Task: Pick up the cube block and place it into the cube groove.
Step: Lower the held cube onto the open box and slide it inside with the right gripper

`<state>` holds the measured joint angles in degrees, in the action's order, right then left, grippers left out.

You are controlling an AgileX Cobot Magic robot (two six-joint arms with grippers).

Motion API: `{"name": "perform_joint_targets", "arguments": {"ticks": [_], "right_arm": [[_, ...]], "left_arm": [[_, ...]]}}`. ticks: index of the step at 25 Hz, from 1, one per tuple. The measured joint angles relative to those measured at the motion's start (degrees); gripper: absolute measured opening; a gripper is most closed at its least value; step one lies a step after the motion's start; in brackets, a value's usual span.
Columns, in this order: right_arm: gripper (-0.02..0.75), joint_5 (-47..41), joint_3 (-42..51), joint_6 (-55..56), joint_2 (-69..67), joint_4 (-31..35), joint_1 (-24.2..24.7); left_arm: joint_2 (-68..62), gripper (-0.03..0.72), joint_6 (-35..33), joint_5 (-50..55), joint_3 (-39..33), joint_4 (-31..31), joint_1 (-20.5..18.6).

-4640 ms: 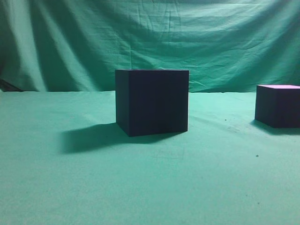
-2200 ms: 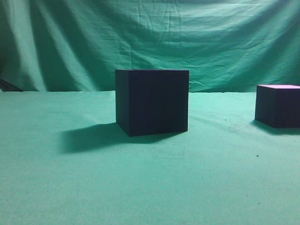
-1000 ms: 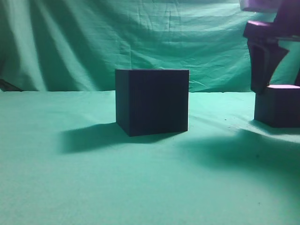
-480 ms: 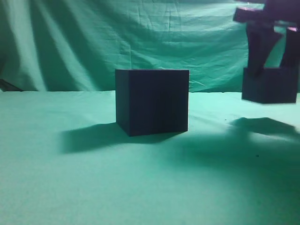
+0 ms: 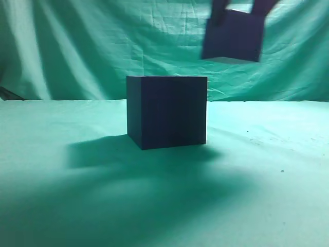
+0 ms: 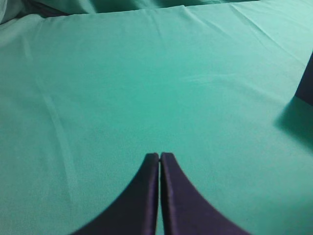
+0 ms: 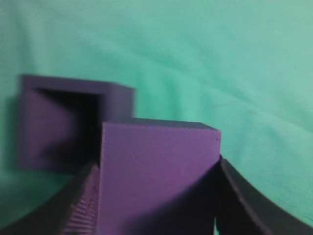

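Observation:
The cube groove [image 5: 167, 111] is a large near-black box standing on the green cloth at centre; the right wrist view shows its open hollow top [image 7: 63, 129]. The cube block [image 5: 231, 36] is a small purple cube held in the air, above and to the right of the box. My right gripper [image 5: 239, 7] is shut on it, fingers at the frame's top edge. In the right wrist view the block [image 7: 156, 171] sits between the two fingers [image 7: 154, 196]. My left gripper [image 6: 160, 155] is shut and empty over bare cloth.
Green cloth covers the table [image 5: 77, 206] and hangs as a backdrop [image 5: 77, 46]. A dark edge of the box shows at the right border of the left wrist view [image 6: 307, 83].
My right gripper came down on the cube block at the right, closed on it, lifted it and carried it up and left toward the box. The left gripper shows no earlier view.

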<state>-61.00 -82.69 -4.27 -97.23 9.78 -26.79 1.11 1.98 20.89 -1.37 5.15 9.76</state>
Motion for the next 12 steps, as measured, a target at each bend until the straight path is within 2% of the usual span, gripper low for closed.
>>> {"name": "perform_joint_targets", "arguments": {"ticks": [6,12], "right_arm": [[0.434,3.9,0.0,1.5,-0.4,1.1,-9.5],[0.434,7.1,0.0,6.8,-2.2,1.7,-11.0]], "left_arm": [[0.0,0.000,0.0,0.0,0.0,0.0,0.0],[0.0,0.000,0.0,0.0,0.0,0.0,0.0]]}}
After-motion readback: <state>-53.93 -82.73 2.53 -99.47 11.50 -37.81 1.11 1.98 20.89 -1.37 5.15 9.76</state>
